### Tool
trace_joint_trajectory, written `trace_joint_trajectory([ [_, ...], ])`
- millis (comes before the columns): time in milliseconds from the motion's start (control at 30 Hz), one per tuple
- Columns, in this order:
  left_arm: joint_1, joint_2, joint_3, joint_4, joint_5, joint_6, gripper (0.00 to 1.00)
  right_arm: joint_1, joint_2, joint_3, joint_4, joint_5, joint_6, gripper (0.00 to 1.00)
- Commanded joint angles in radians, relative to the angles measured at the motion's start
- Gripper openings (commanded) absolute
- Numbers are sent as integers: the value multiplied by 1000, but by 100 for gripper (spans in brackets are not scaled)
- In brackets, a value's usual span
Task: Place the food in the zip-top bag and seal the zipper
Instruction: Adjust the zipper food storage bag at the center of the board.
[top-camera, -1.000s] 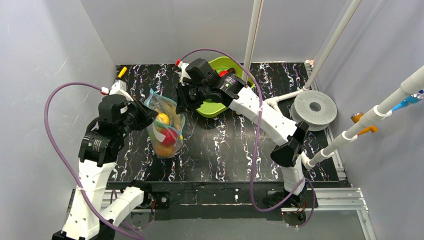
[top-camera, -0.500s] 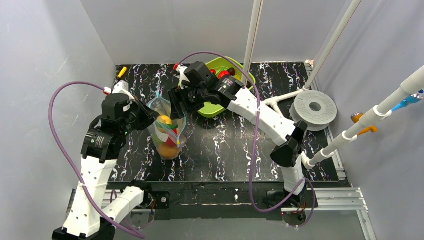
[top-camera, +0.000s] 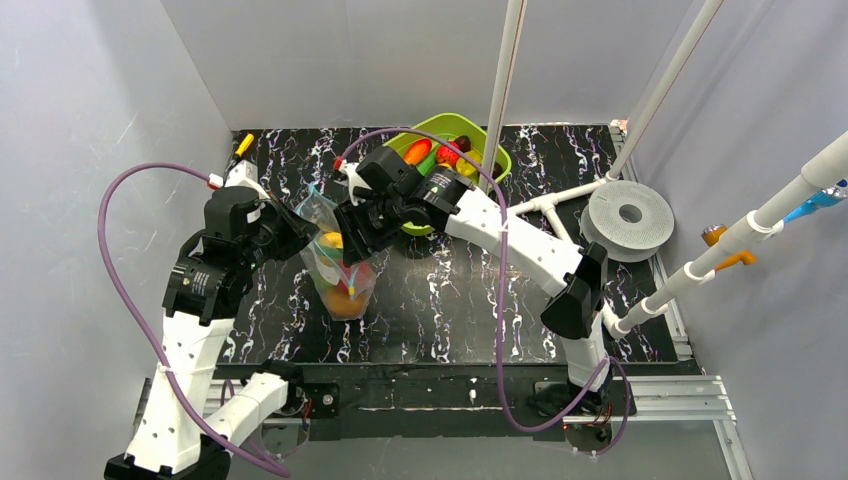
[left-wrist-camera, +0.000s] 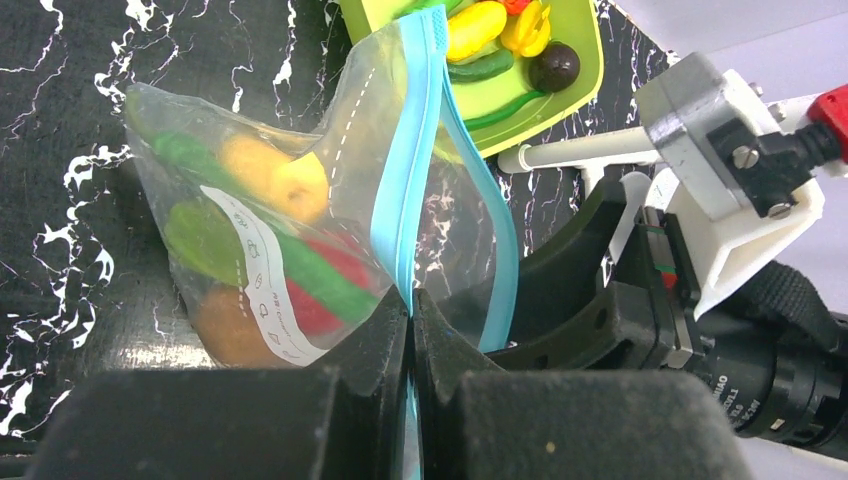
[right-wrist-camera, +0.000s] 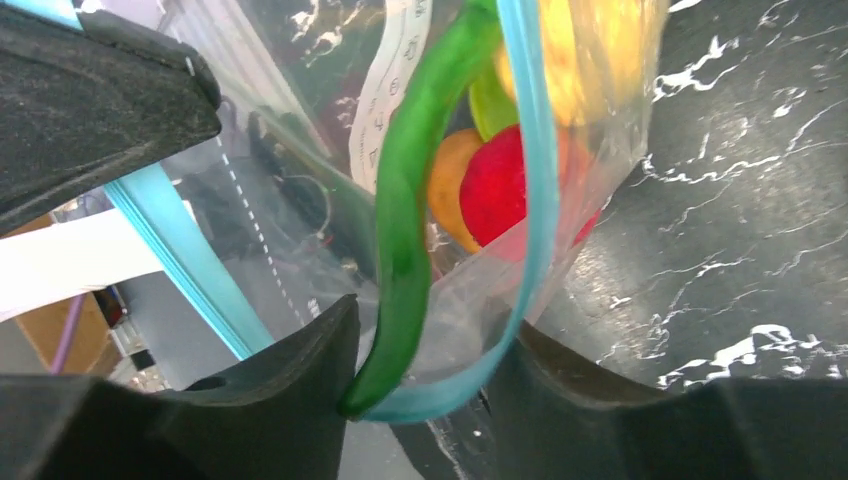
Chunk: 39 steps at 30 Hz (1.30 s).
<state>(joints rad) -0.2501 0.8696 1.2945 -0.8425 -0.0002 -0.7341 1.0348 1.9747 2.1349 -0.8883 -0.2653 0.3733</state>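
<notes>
Pinching teal zipper (left-wrist-camera: 405, 190), left hand (left-wrist-camera: 411, 305) holds crinkly zip-top bag (left-wrist-camera: 352, 115); glossy food (left-wrist-camera: 275, 180) inside.

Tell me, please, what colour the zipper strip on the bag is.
The zipper is light blue-teal, clearest in the left wrist view.

White arms (top-camera: 186, 352), black fingers (left-wrist-camera: 362, 362), purple cables (top-camera: 101, 235)

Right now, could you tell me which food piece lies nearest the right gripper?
The long green pod: it alone reaches the right gripper; the red piece, orange piece and yellow piece sit deeper.
</notes>
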Motion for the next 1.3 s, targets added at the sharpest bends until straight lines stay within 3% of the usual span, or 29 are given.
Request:
trace_joint_trajectory([
  [0, 5, -7, 4, 24, 0, -2, 0, 7, -13, -20, 23, -42, -8, 45],
  [67, 6, -7, 3, 22, 0, 0, 0, 7, -14, -33, 24, -50, -8, 37],
  [167, 5, -9, 0, 21, -1, 1, 0, 10, -19, -44, 26, -60, -8, 36],
  [267, 5, -9, -3, 23, -1, 1, 0, 7, -30, -19, 10, -27, -16, 47],
  [433, 5, -5, -20, 32, 0, 0, 0, -19, -64, -12, 43, -73, 31, 74],
  [533, 5, 1, -23, 33, 0, 0, 0, -22, -69, 26, 12, -31, 34, 80],
  [700, 6, 6, -34, 43, 0, 1, 0, -20, -84, 143, -108, 110, -15, 82],
  [800, 6, 7, -52, 56, 32, -4, 0, -12, -129, 128, -86, 129, -23, 77],
  [900, 6, 12, -63, 65, 40, -10, 0, 2, -155, 75, -20, 85, -21, 54],
  [1067, 6, 17, -65, 72, 48, -15, 0, 15, -50, 142, 10, -37, -27, 32],
  [1267, 6, 19, -64, 79, 59, -23, 0, 16, 7, 109, 82, -58, -16, 35],
])
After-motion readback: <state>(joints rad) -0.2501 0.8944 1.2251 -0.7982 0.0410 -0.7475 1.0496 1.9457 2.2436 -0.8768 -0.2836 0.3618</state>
